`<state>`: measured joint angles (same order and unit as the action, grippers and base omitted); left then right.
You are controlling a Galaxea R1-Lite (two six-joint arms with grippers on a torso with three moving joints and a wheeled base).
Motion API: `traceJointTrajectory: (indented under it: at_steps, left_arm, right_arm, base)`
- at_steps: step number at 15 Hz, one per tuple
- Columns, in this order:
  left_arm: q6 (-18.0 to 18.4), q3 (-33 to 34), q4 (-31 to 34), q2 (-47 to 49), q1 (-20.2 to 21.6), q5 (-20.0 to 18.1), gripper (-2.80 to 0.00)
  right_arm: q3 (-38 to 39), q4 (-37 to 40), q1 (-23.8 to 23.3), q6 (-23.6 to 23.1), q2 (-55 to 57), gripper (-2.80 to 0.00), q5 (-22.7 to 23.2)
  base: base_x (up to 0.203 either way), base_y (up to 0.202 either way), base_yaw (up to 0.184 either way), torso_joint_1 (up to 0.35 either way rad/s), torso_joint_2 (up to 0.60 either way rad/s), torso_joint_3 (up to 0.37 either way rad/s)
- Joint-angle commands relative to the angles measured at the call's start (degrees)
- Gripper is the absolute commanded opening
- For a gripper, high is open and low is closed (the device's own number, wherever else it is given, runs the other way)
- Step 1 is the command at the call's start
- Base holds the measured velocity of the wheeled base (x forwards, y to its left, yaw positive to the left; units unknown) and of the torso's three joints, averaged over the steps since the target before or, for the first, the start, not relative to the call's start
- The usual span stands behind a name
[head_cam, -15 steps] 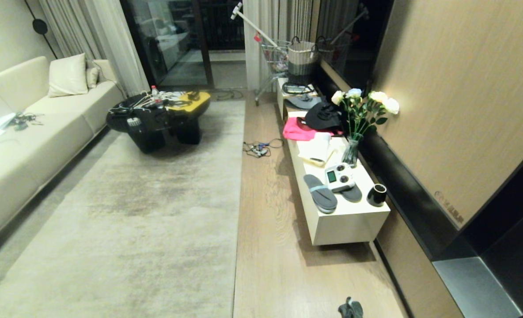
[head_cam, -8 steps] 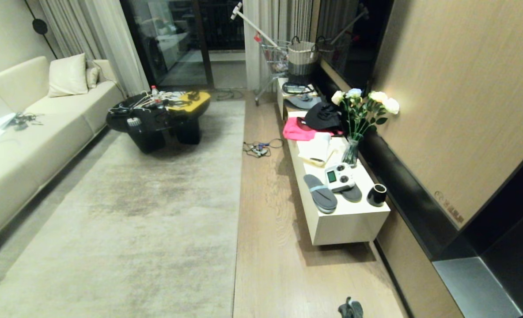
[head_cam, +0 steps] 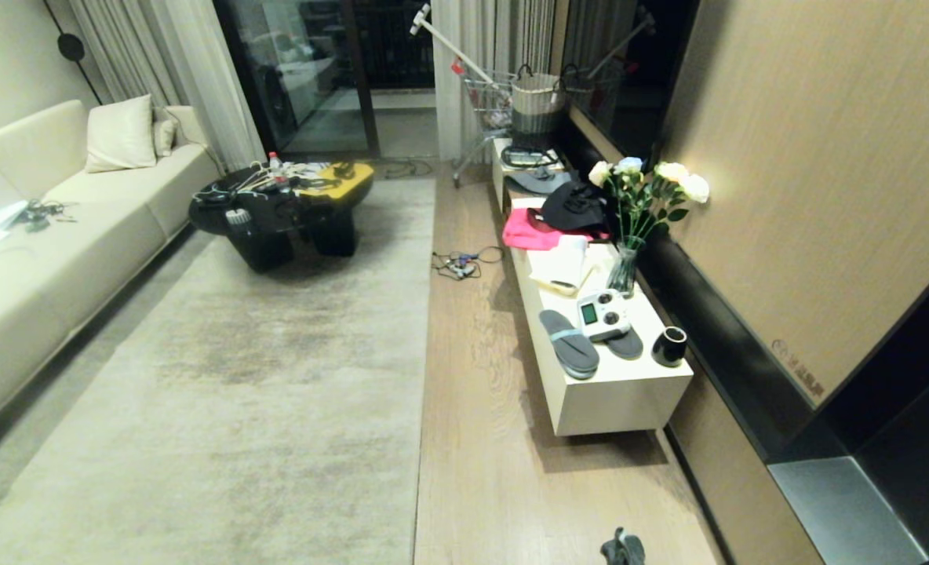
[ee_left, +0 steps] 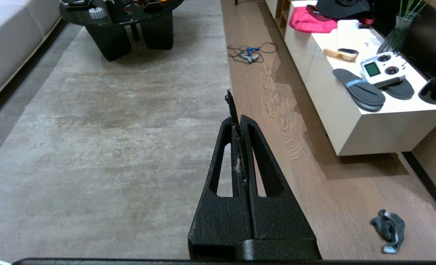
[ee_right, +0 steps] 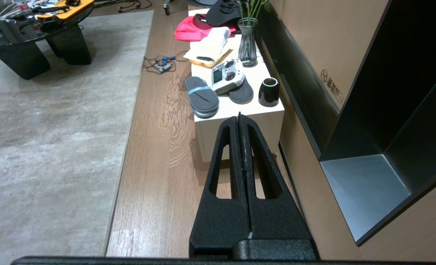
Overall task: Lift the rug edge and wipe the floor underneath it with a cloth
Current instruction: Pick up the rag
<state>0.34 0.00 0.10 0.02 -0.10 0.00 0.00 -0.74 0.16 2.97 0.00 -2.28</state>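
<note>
The rug edge (head_cam: 425,353) runs straight away from me, between the pale grey-beige rug and a strip of wood-grain floor (head_cam: 480,439). The cloth (head_cam: 623,548), a small dark crumpled rag, lies on the floor at the near right, apart from the rug; it also shows in the left wrist view as the cloth (ee_left: 388,230). Neither gripper appears in the head view. My left gripper (ee_left: 236,119) hangs shut above the rug edge (ee_left: 225,55), with a thin dark strip sticking out past its tips. My right gripper (ee_right: 239,118) is shut and empty, over the floor (ee_right: 155,165).
A low white cabinet (head_cam: 621,392) along the right wall carries grey slippers (head_cam: 570,343), a white controller (head_cam: 602,314), a black cup (head_cam: 670,346), a flower vase (head_cam: 625,271) and a pink garment (head_cam: 529,231). Cables (head_cam: 458,264) lie on the floor. A black coffee table (head_cam: 284,212) stands on the rug; a sofa (head_cam: 49,259) lines the left.
</note>
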Motion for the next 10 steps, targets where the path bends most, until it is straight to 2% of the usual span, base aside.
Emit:
traceJointTrajectory:
  at_steps: [1,6,10]
  left_arm:
    - [0.0,0.0,0.0,0.0,0.0,0.0,-2.8]
    - [0.0,0.0,0.0,0.0,0.0,0.0,-2.8]
    - [0.0,0.0,0.0,0.0,0.0,0.0,-2.8]
  right_arm:
    - [0.0,0.0,0.0,0.0,0.1,-2.8,0.0]
    - [0.0,0.0,0.0,0.2,0.1,-2.8,0.0]
    - [0.0,0.0,0.0,0.2,0.1,-2.8,0.0]
  base:
    - [0.0,0.0,0.0,0.0,0.0,0.0]
    - [0.0,0.0,0.0,0.0,0.0,0.0]
    - [0.0,0.0,0.0,-0.116,0.28,0.162]
